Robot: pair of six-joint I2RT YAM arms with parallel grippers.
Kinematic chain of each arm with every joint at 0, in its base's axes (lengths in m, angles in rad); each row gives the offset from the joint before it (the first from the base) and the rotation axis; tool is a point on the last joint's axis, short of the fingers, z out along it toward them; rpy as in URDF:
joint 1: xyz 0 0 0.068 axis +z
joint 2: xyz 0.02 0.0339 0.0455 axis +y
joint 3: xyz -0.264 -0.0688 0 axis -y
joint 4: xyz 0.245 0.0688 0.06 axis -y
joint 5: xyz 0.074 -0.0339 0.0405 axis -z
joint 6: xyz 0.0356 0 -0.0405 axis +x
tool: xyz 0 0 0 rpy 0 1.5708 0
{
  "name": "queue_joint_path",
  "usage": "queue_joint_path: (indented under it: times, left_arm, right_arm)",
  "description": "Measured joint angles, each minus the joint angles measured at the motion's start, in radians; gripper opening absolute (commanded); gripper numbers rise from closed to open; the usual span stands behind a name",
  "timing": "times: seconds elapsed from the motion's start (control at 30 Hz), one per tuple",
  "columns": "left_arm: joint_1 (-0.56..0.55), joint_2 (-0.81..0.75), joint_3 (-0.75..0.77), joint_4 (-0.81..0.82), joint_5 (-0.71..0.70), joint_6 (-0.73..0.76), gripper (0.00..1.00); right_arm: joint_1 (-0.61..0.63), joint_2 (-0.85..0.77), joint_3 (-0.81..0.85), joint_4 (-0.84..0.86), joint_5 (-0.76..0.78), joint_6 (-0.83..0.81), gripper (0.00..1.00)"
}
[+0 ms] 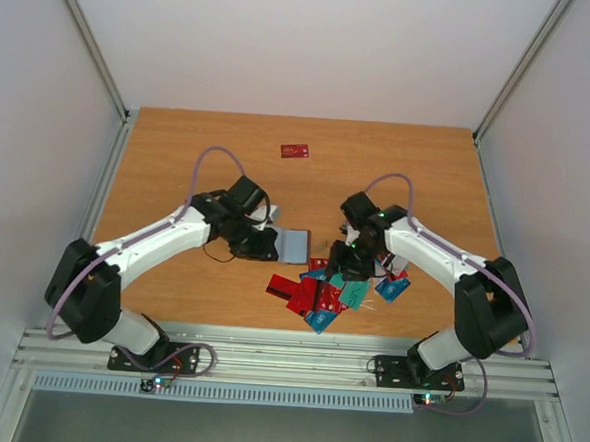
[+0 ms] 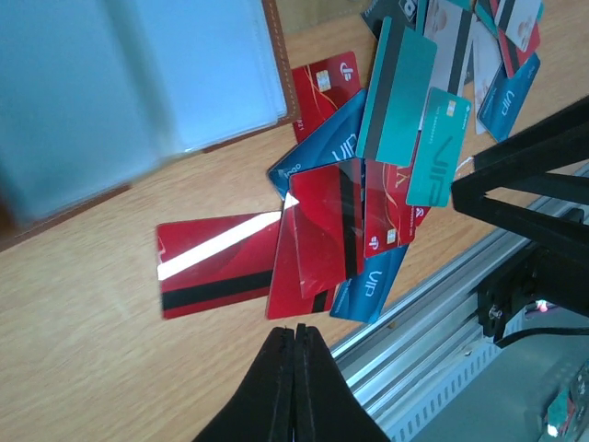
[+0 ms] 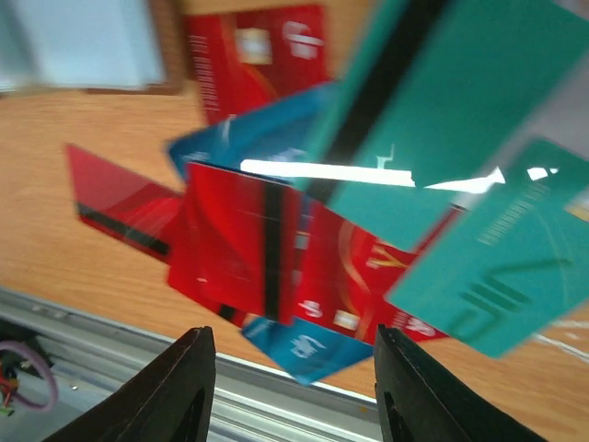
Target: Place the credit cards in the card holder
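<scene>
Black fingers of the left claw fill the bottom edge of the left wrist view, pressed together with nothing between them. Above them the small brown leather-looking card holder lies open in the upper left of that frame, its clear pockets facing up on the wooden table.

The thin plastic credit cards, red, teal and blue, sit in an overlapping heap at the lower centre of the top view. They lie just right of and below the holder, and the nearest card is close to its corner. One dark red card lies alone, well apart, near the far edge.

The right claw hangs over the heap with its fingers spread, and no card shows between them. A teal card with a dark stripe looms large and blurred in the upper right of the right wrist view. Whether it rests flat cannot be told.

Judged from this, the right arm is the nearer one to the cards. The holder lies to the left of that claw, between the two arms, so a picked card would have to travel leftward.
</scene>
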Motion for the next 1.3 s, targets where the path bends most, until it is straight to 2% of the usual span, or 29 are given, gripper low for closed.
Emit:
queue_joint_path:
  times: [0.17, 0.37, 0.6, 0.9, 1.13, 1.3]
  left_arm:
    - [-0.067, 0.139, 0.048, 0.048, 0.009, -0.042, 0.03]
    - [-0.13, 0.246, 0.156, 0.078, 0.009, -0.056, 0.03]
    - [-0.158, 0.246, 0.156, 0.093, 0.008, -0.064, 0.03]
    - [-0.164, 0.19, 0.056, 0.101, 0.004, -0.074, 0.03]
    - [-0.164, 0.18, 0.039, 0.101, 0.004, -0.077, 0.03]
    - [-0.164, 0.18, 0.039, 0.101, 0.004, -0.077, 0.03]
  right_arm:
    - [-0.081, -0.1, -0.142, 0.008, 0.023, 0.029, 0.52]
    - [-0.162, -0.126, -0.18, 0.001, 0.087, 0.048, 0.5]
    - [-0.18, 0.051, -0.093, -0.007, 0.166, 0.047, 0.44]
    - [-0.18, 0.212, 0.026, -0.028, 0.279, 0.048, 0.35]
    - [-0.18, 0.233, 0.025, -0.022, 0.283, 0.049, 0.27]
    - [-0.184, 0.187, -0.034, 0.023, 0.249, 0.05, 0.26]
